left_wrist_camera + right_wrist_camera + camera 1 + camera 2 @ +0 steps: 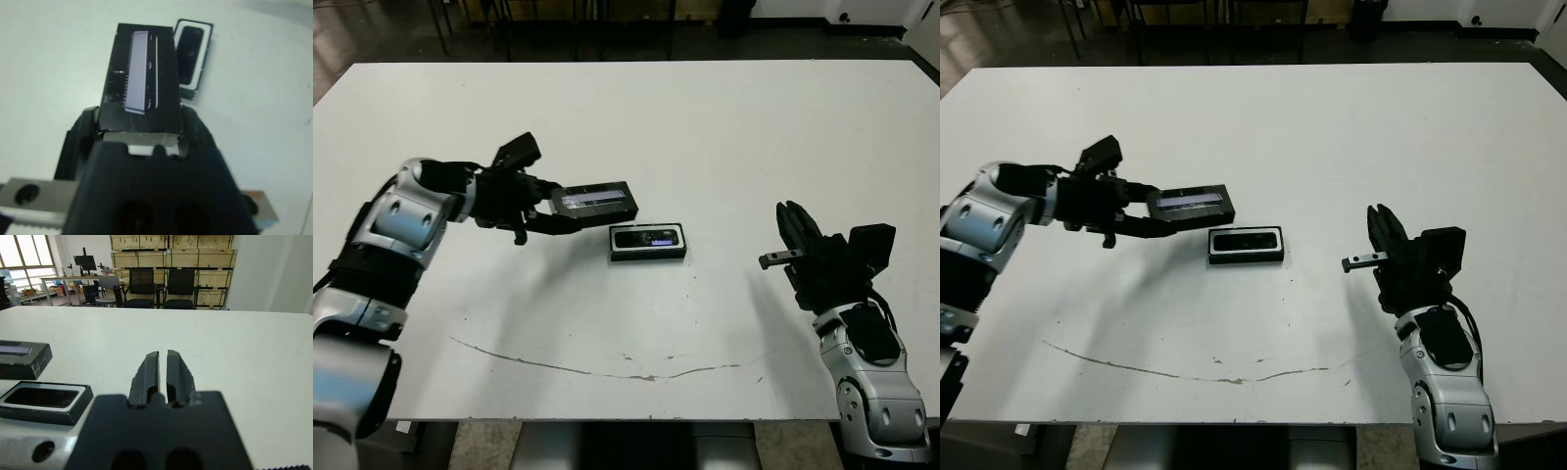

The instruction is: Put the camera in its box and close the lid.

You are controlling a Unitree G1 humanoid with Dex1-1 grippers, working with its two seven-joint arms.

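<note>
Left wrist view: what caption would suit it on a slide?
Left gripper holds the lid above the table, beside the box with the camera inside.

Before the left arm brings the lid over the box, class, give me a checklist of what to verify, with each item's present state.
1. Camera lies inside the box: ok.
2. Left gripper holds the lid by one end: ok.
3. Lid's pale strip faces up: ok.
4. Lid sits squarely over the box: not ok, it is beside the box, toward the far side.
5. Right gripper is away from the box, fingers together, holding nothing: ok.
6. Camera lies flat enough for the lid to seat: cannot tell.
</note>
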